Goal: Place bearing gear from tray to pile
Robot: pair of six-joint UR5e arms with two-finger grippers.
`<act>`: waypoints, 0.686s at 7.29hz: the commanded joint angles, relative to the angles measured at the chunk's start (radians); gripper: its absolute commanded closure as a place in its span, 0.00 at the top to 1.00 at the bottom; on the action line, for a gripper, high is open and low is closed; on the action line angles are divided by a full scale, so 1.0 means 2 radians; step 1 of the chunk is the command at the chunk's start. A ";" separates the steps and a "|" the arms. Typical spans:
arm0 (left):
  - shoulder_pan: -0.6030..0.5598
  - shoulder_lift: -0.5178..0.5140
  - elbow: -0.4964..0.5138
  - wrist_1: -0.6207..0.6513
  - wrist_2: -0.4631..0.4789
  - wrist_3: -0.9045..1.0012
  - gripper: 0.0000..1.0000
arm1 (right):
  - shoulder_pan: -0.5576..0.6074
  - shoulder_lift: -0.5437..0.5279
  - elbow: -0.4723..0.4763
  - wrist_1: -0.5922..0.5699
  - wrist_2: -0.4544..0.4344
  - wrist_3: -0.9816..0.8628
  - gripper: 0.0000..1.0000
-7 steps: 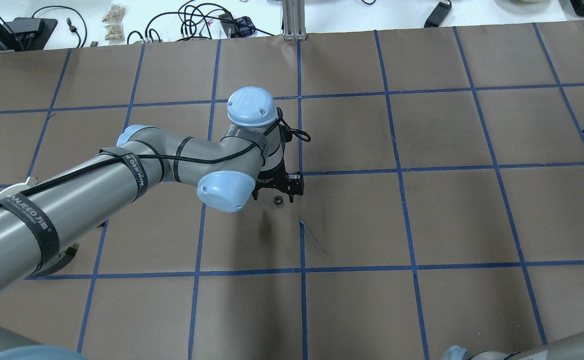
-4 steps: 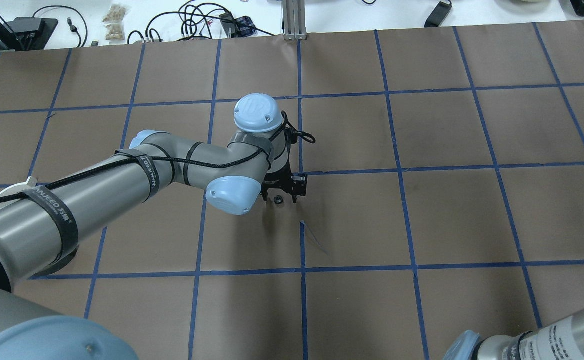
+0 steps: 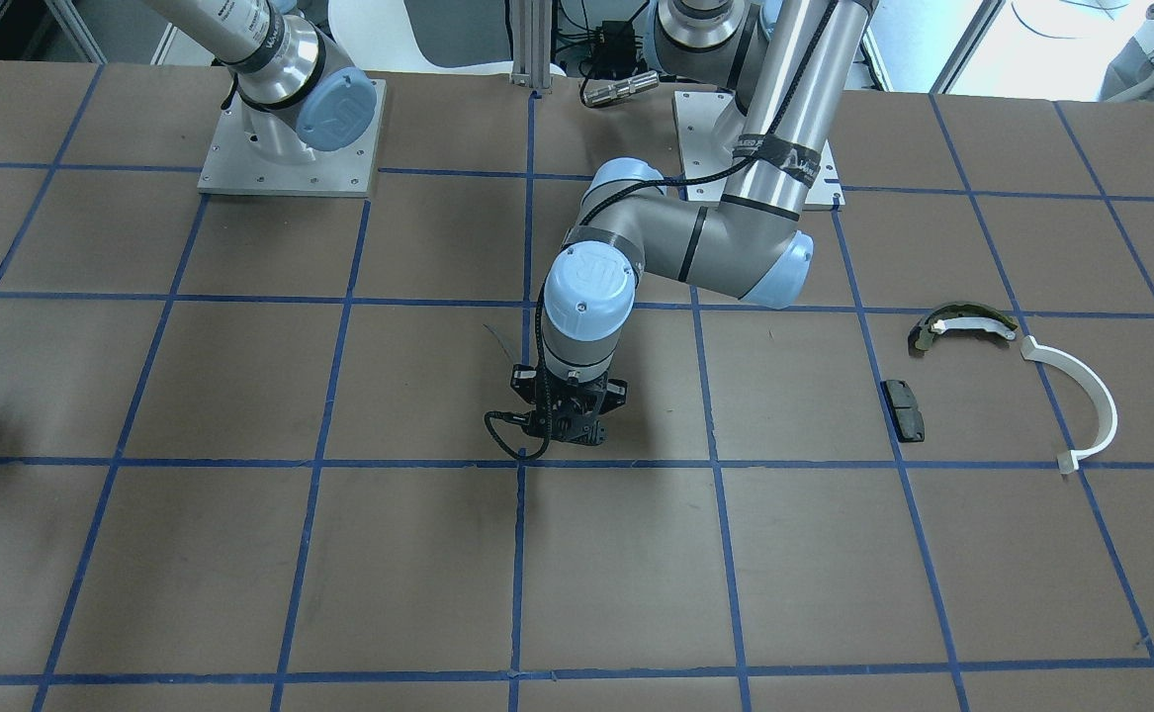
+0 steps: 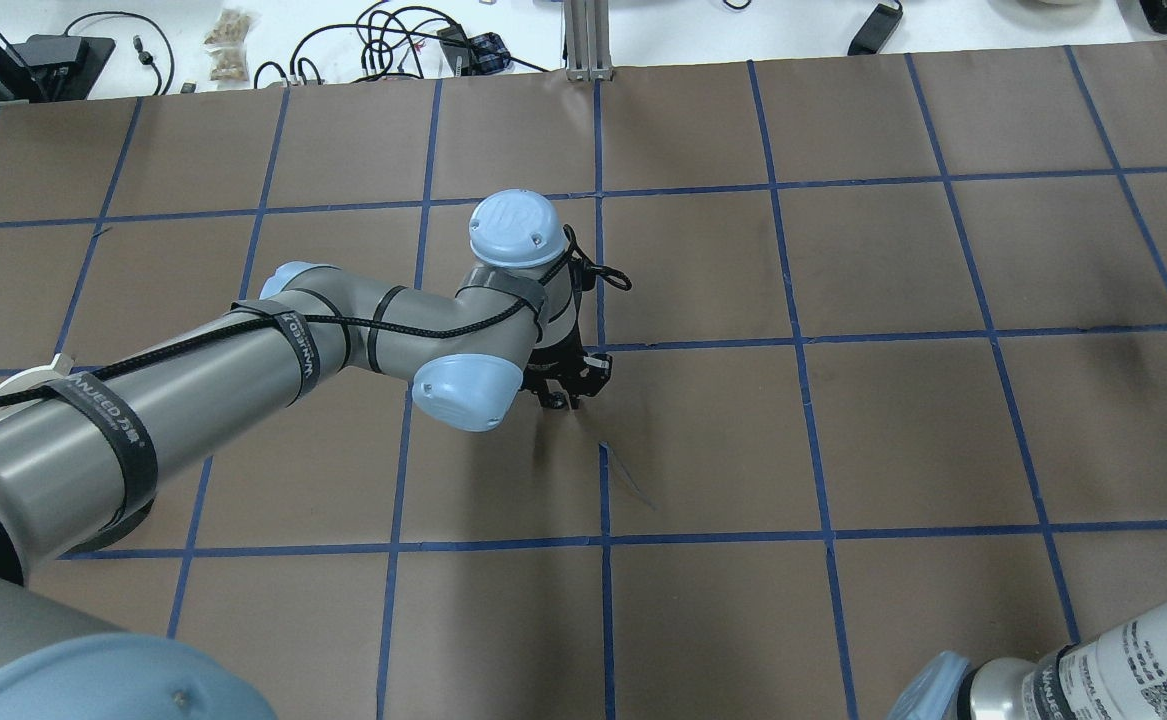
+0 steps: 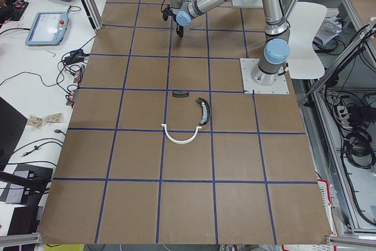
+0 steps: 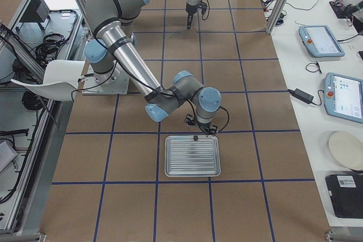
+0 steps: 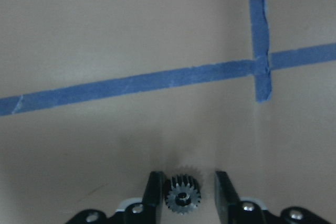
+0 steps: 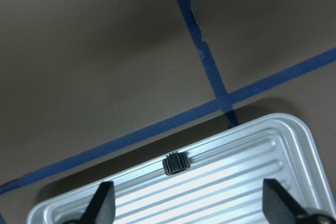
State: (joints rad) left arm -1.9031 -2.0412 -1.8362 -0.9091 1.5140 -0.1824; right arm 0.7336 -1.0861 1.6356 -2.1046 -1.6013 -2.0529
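**A:** So, how will the gear point(image 7: 182, 201) handle?

**B:** I'd judge it light, stiff and hard. It's toothed metal, so nothing fragile, but it's slick and likely to squirt out if pinched off-centre. Take it across the toothed rim, square on its widest line, while it lies flat.

**A:** And the tool nearest it?

**B:** The left gripper point(image 7: 186, 179) straddles it on the brown paper near the table's middle. The fingers point(image 7: 154, 192) are narrowly spread: one is at the teeth, and the other shows a sliver of gap. It isn't pinching the gear yet.

**A:** Farther out?

**B:** The right gripper point(image 8: 188, 186) hangs spread wide over the tray point(image 8: 273, 145), holding nothing. A second gear point(image 8: 175, 163) sits just inside the tray's rim.

**A:** And the pile point(image 5: 203, 111)?

**B:** It's well apart, toward the robot's left end. It has an olive-edged shoe point(image 3: 962, 316), a white arc point(image 3: 1109, 405) and a black pad point(image 3: 903, 409), lying near one another.
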 commanded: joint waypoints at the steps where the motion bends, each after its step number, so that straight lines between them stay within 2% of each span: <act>1: 0.001 0.000 0.004 -0.001 0.002 0.001 0.00 | -0.003 0.021 0.001 -0.026 0.001 -0.080 1.00; 3: 0.005 0.014 0.011 -0.013 0.005 0.004 0.00 | -0.009 0.038 0.002 -0.040 0.001 -0.095 1.00; 4: 0.026 0.021 0.034 -0.043 0.028 0.021 0.00 | -0.012 0.040 0.002 -0.039 0.001 -0.099 1.00; 5: 0.067 0.028 0.069 -0.087 0.029 0.055 0.00 | -0.012 0.040 0.003 -0.039 0.000 -0.096 0.99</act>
State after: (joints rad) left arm -1.8447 -2.0021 -1.7672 -0.9953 1.5549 -0.1346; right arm 0.7133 -1.0104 1.6402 -2.1817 -1.6003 -2.2431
